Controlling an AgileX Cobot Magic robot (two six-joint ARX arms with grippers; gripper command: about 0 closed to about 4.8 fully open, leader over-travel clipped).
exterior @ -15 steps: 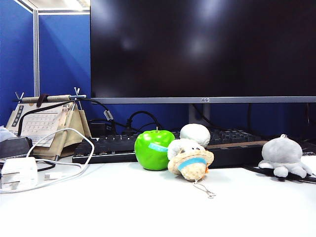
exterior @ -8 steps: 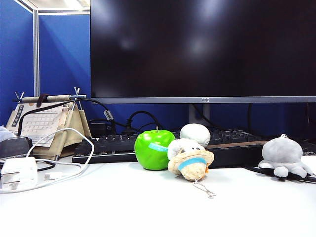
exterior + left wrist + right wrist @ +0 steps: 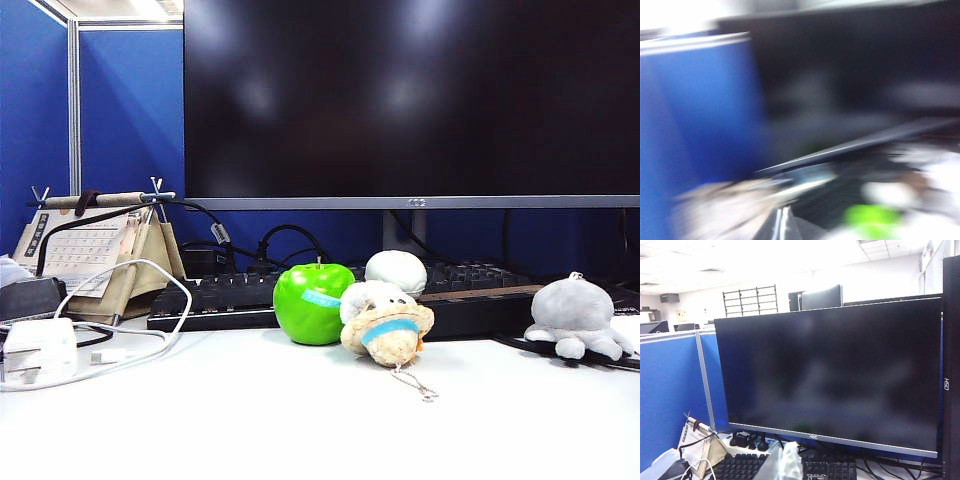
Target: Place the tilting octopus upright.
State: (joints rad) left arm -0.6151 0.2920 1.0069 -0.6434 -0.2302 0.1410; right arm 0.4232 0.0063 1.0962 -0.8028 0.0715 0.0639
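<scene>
Grey tilting octopus (image 3: 575,318) sitting on the table (image 3: 300,420), well right of the green apple (image 3: 312,302), legs spread, keyring on top. Beige plush with blue band (image 3: 386,324) just right of the apple, white ball (image 3: 395,271) behind it. Right gripper (image 3: 785,462) raised before the monitor (image 3: 835,375), closed on nothing. Left gripper (image 3: 781,225) (badly blurred) above the apple; opening cannot be told.

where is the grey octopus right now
In the exterior view the grey octopus sits far right on the table, beside the keyboard, well right of the beige plush.
</scene>
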